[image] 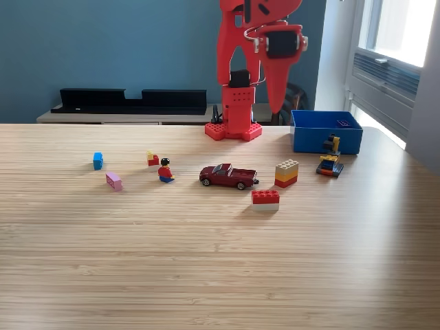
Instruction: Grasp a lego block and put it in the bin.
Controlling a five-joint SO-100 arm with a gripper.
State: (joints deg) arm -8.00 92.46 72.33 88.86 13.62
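Above the back of the desk [206, 275] your red arm [240, 75] is folded up high, with the pincer [277, 106] hanging point-down just to the exterior view's left of the blue bin [326, 141]. From here you cannot tell whether its jaws are parted or closed; nothing shows in them.

One small purple piece [342, 123] already seems to lie inside the bin, near its far wall. Everything else is loose on the desk, so most of the work looks undone. Nearest the bin is a small yellow-and-blue model [331, 159], touching or just in front of its front wall. Then come a striped block [287, 173], a red-and-white block [265, 199], a dark red toy car [227, 176], a little figure [166, 170], a red-and-yellow piece [152, 159], a pink brick [114, 181] and a blue brick [97, 160].

You have plenty of bare desk in front and between most pieces. Watch the car beside the striped block, and the bin's wall next to the small model. The bin sits close to the desk's edge on the exterior view's right.
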